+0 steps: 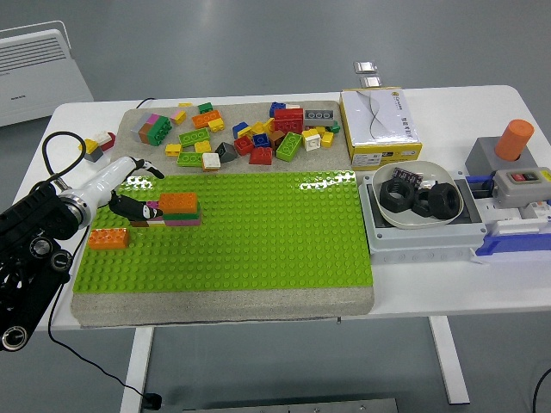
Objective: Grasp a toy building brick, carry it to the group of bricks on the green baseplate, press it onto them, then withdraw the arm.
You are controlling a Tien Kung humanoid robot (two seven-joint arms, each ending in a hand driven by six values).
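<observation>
A small stack of bricks (177,209) with an orange brick on top stands at the left of the green baseplate (258,232). A single orange brick (109,238) sits on the plate nearer the left edge. My left hand (148,191), white with black fingertips, hovers just left of the stack with its fingers spread and nothing held. Its lower fingertips (148,211) lie close to the stack's left end. The loose brick pile (250,133) lies on the grey mat behind the plate. My right arm is out of view.
A yellow-and-white box (379,125) stands at the back right. A white bowl (419,198) of black nuts sits in a grey tray to the right, beside a button box with an orange cylinder (515,139). A loose brick (96,146) and a cable lie far left.
</observation>
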